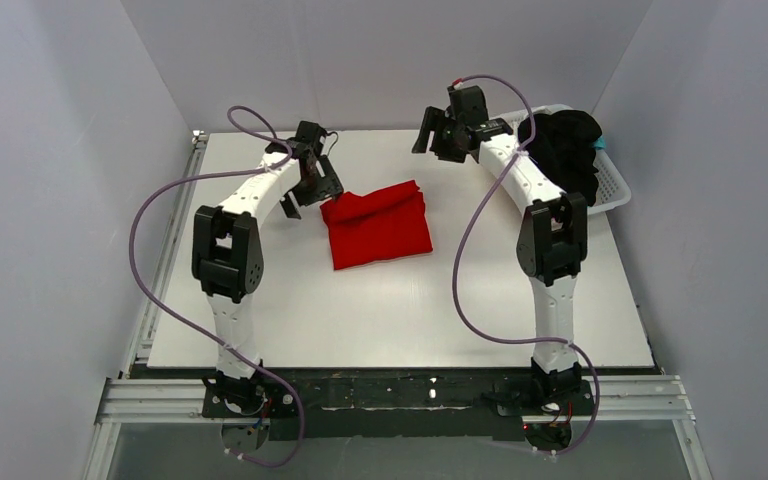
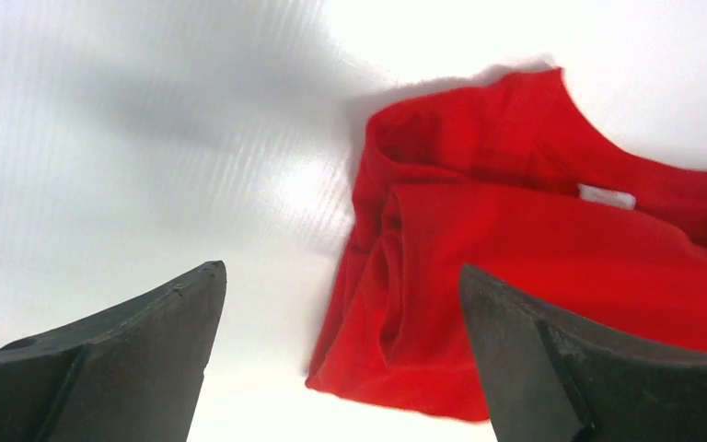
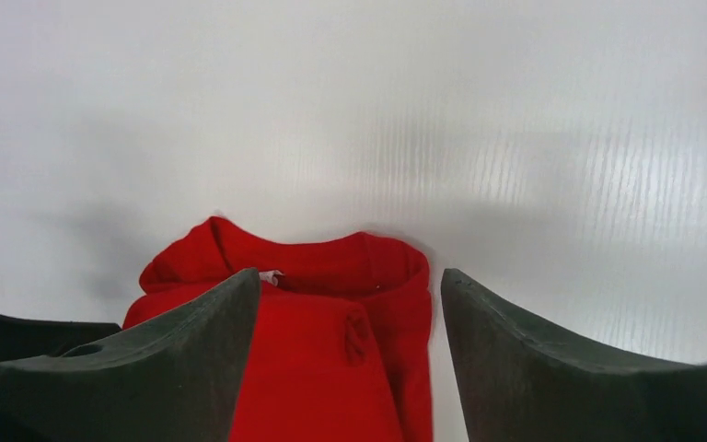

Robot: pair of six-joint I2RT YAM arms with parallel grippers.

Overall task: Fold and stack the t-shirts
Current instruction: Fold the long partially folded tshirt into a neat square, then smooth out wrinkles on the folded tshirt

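A bright red t-shirt (image 1: 378, 226) lies folded into a rough square on the white table, its collar toward the back. It also shows in the left wrist view (image 2: 552, 249) and the right wrist view (image 3: 322, 350). My left gripper (image 1: 305, 195) is open and empty, just left of the shirt's back left corner; its jaws stand wide apart (image 2: 341, 276). My right gripper (image 1: 440, 135) is open and empty, raised behind the shirt's back right corner (image 3: 350, 281). A black t-shirt (image 1: 565, 150) is heaped in the basket at the back right. A teal bit (image 1: 601, 145) shows beside it.
The white lattice basket (image 1: 615, 190) stands at the table's back right edge. The white table (image 1: 390, 310) is bounded by grey walls on three sides. The arm bases sit on the metal rail (image 1: 400, 395) at the near edge.
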